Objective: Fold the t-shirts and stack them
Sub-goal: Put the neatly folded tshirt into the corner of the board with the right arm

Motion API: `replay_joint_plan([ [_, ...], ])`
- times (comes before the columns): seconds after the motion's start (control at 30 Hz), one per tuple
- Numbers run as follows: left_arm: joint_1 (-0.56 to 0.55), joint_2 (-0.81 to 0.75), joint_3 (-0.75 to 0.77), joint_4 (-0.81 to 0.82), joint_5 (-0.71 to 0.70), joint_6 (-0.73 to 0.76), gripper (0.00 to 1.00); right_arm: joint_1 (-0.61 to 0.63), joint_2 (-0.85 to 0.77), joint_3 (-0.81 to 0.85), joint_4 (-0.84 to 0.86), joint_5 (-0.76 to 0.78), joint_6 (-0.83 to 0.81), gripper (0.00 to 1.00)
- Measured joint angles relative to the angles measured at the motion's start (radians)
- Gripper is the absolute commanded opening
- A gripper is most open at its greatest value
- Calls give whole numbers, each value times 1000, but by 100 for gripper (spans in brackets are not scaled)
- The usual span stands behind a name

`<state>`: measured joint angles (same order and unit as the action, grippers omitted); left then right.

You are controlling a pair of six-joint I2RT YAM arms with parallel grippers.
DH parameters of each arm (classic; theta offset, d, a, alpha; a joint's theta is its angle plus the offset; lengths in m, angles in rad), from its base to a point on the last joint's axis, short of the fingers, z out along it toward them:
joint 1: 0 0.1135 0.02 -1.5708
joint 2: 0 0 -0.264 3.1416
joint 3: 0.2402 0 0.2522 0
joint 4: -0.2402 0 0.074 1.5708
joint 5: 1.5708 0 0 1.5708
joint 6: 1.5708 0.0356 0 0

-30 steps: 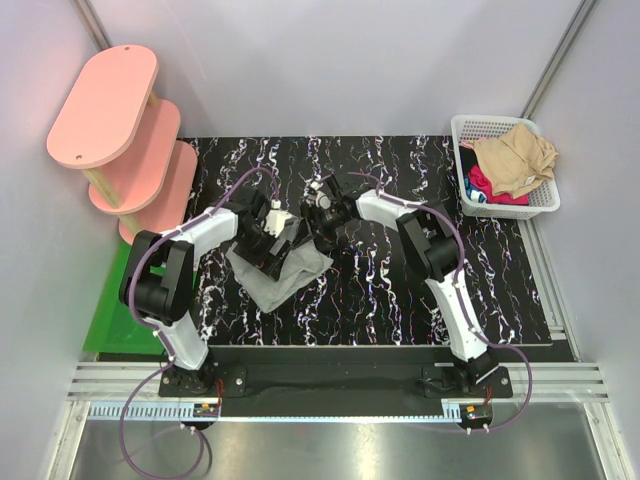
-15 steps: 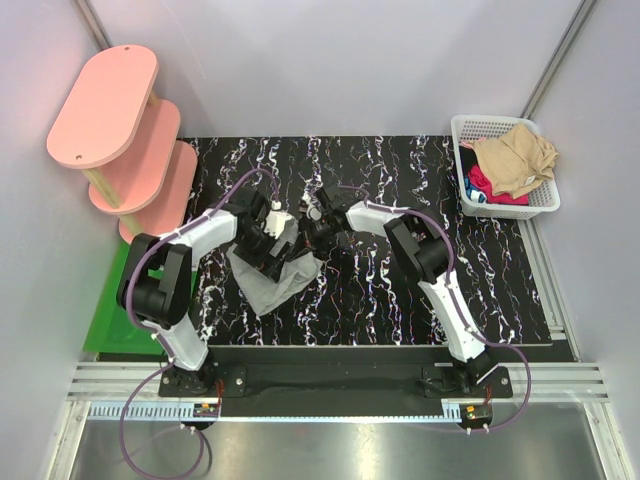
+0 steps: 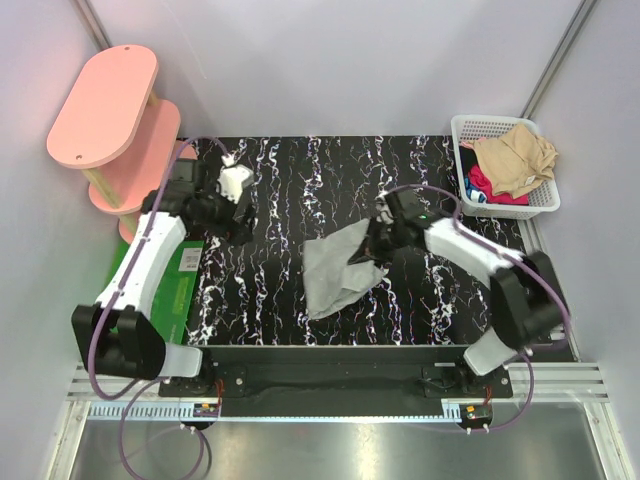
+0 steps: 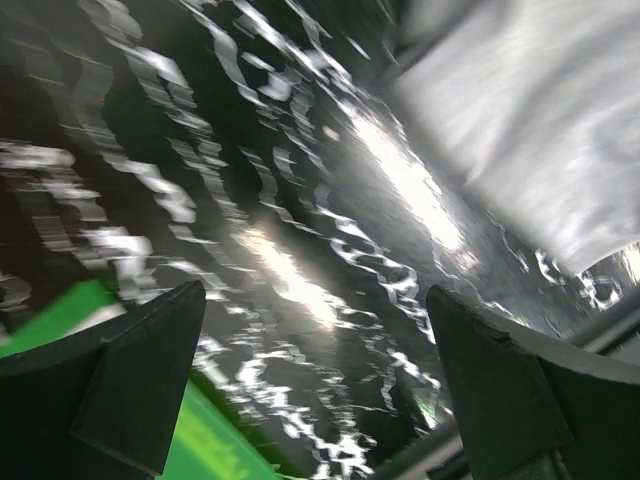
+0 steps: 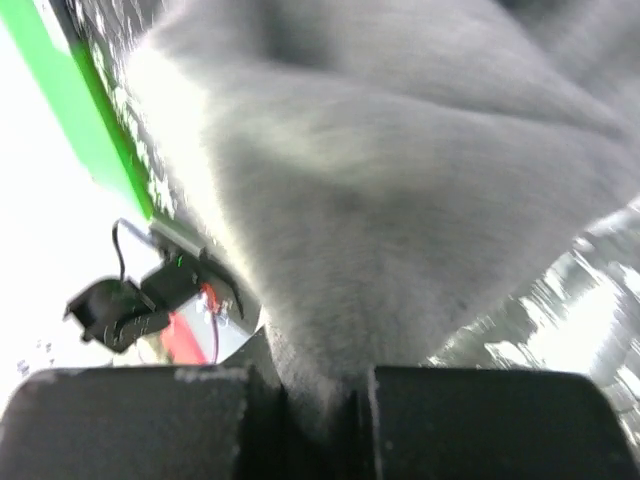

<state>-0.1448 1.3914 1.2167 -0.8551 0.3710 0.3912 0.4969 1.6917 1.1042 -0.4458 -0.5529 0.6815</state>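
Note:
A heather grey t-shirt hangs bunched over the middle of the black marbled table. My right gripper is shut on its upper right edge. In the right wrist view the grey t-shirt fills the frame and is pinched between the two fingers. My left gripper stands open and empty near the table's left edge, apart from the shirt. Its wrist view shows wide-spread fingers over bare marbled table. Tan, red and blue t-shirts lie heaped in the white basket.
A green mat lies beside the table's left edge, partly under the left arm. A pink three-tier shelf stands at the back left. The basket sits at the table's back right corner. Metal rails run along the near edge.
The right gripper shut on the grey shirt and pulled it right toward the table's middle. The left gripper moved away from the shirt and swung back left, staying open.

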Motion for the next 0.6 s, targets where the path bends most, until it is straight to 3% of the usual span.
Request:
replay_joint_plan([
  [0.2, 96, -101, 34, -43, 33, 50, 99, -135, -320, -173, -125, 202, 46, 0],
  [0.6, 153, -115, 26, -111, 76, 123, 99, -454, -495, -291, -356, 448, 62, 0],
])
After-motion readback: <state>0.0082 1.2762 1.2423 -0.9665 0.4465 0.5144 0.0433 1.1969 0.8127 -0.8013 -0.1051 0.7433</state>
